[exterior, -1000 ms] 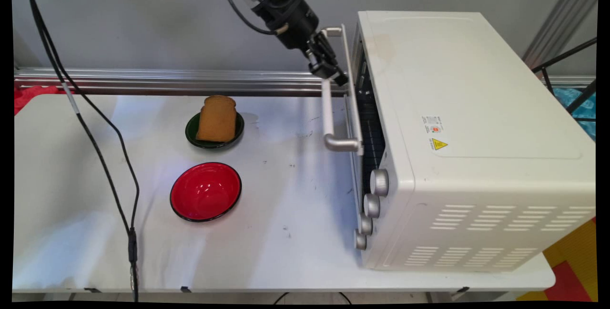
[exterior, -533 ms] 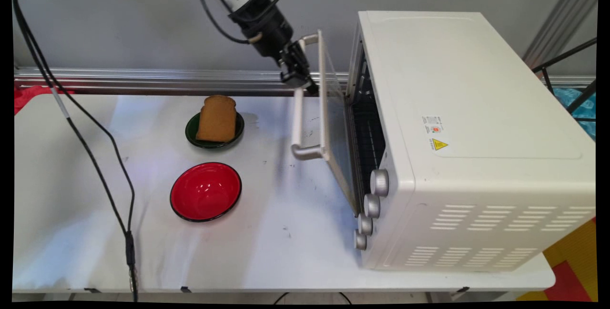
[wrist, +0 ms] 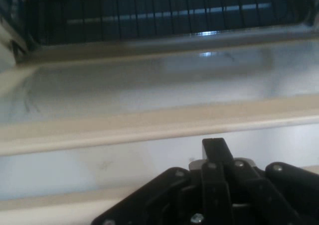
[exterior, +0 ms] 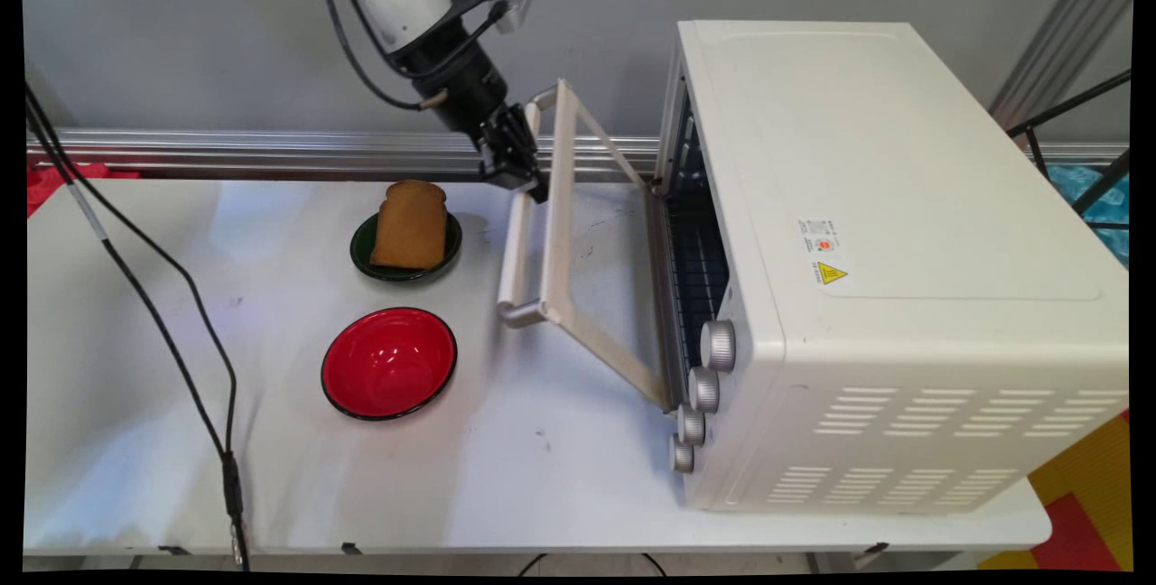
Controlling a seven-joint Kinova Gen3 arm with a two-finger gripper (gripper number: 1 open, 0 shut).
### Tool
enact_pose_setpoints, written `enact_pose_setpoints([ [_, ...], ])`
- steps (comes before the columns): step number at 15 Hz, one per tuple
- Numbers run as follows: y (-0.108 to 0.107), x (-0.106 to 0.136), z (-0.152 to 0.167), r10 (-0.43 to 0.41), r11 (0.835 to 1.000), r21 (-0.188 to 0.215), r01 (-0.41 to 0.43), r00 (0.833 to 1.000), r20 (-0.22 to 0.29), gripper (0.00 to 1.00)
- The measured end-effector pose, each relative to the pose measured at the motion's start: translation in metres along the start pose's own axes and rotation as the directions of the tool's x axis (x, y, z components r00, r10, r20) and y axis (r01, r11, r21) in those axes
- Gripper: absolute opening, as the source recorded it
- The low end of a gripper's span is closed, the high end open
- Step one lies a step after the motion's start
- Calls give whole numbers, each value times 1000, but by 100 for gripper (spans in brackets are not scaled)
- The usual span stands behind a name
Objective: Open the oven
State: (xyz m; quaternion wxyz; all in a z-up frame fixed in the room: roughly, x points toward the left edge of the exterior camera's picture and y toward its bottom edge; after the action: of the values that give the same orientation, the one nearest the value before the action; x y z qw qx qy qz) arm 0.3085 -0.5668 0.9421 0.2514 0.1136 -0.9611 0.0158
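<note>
A white toaster oven stands on the right of the table, its glass door hanging half open and tilted out to the left. My gripper is shut and pressed against the upper end of the silver door handle. In the hand view the gripper sits just before the door's cream frame, and the dark wire rack shows beyond the glass. A slice of toast leans on a dark green plate just left of the handle. A red bowl sits nearer the front.
Several silver knobs line the oven's front edge below the door hinge. Black cables hang down over the table's left side. A metal rail runs along the table's back edge.
The oven door has swung from nearly closed to half open. My gripper has moved left and downward with the handle, toward the plate of toast.
</note>
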Motion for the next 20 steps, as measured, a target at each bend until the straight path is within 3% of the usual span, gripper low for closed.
enact_pose_setpoints([
  [8,0,-40,13,-2,1000,-10,2,999,35,0],
  [20,11,-93,39,-5,1000,-28,6,999,37,0],
])
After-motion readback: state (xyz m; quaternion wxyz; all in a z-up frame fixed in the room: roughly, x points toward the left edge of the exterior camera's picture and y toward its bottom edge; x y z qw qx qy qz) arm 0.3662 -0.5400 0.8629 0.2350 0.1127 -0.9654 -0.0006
